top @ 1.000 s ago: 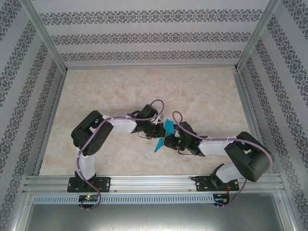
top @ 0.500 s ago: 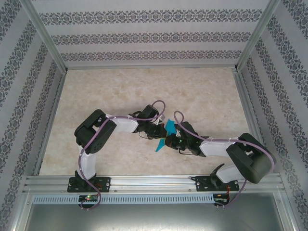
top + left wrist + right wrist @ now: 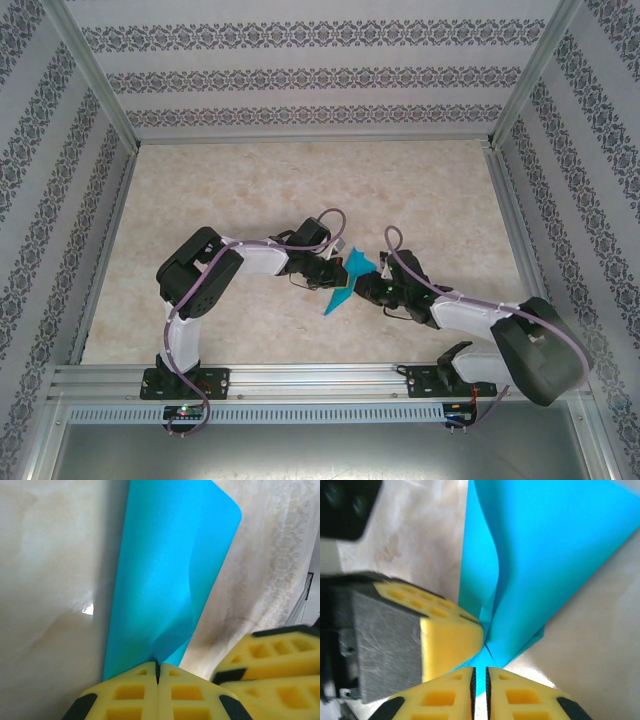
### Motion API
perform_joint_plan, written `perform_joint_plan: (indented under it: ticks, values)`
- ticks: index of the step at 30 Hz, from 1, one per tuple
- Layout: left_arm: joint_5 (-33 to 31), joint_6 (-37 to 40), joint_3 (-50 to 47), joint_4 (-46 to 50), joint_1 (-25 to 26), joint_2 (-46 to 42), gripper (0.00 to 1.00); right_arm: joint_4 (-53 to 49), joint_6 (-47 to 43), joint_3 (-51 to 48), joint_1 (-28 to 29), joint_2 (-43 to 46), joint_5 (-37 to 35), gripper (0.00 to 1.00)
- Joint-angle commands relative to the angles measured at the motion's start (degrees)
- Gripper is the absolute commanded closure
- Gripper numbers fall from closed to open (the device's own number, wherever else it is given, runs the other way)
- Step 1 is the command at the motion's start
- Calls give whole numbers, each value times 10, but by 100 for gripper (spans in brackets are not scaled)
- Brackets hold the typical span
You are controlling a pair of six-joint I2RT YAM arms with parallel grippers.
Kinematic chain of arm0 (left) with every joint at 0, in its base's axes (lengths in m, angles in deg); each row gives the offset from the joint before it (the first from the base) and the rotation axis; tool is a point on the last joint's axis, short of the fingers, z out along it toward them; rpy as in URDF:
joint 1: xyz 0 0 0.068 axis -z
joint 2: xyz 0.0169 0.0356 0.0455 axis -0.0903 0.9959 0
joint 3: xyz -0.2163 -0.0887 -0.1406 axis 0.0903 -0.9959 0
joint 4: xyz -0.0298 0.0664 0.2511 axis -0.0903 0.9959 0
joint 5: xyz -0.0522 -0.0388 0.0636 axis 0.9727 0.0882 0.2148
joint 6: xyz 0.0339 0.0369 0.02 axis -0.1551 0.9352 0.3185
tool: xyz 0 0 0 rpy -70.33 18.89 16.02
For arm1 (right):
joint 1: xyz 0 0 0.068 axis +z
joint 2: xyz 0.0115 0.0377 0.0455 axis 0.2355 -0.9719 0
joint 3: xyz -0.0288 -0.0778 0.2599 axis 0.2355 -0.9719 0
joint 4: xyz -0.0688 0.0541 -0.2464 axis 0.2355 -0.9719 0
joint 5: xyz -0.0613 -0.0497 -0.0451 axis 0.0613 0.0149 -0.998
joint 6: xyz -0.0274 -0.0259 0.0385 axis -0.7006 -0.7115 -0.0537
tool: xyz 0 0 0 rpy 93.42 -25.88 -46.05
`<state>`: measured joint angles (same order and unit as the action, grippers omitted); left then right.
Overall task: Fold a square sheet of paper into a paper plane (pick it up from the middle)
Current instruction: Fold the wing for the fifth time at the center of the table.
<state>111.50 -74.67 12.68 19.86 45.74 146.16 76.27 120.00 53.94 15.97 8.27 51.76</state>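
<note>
The teal-blue sheet of paper is creased into a narrower, pointed shape and hangs just above the table between the two grippers. I cannot tell whether it has the form of the paper plane. My left gripper is shut on the paper's lower fold, its yellow pads pressed together. From the right, my right gripper faces the same fold, and its jaws stand a narrow slit apart with teal showing in the gap. The left gripper's yellow finger touches the paper next to it.
The marbled beige tabletop stretches behind the arms, walled by patterned panels and an aluminium frame. Purple cables loop over both wrists. The two grippers nearly touch each other near the middle of the table.
The right gripper's jaws have parted slightly and its arm has drawn back to the right. The paper's upper part has swung right. The left gripper has stayed shut on the paper.
</note>
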Motion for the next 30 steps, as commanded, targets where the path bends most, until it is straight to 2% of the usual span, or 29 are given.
perform_joint_plan:
  ticks: [1,5,12,19,26,30]
  values:
    - [10,22,11,13,10,8,95,-6,-12,-4,-32,22,32,81]
    - [13,27,12,11,10,4,94,-2,-17,9,-62,16,59,76]
    - [17,34,10,11,10,-4,94,25,-25,50,-72,-52,88,68]
    - [18,43,7,18,10,-15,94,54,-16,72,-74,-128,110,68]
    - [18,49,4,19,11,-27,94,50,-10,79,-74,-149,116,68]
    - [19,55,1,14,10,-37,94,44,-7,81,-74,-160,116,72]
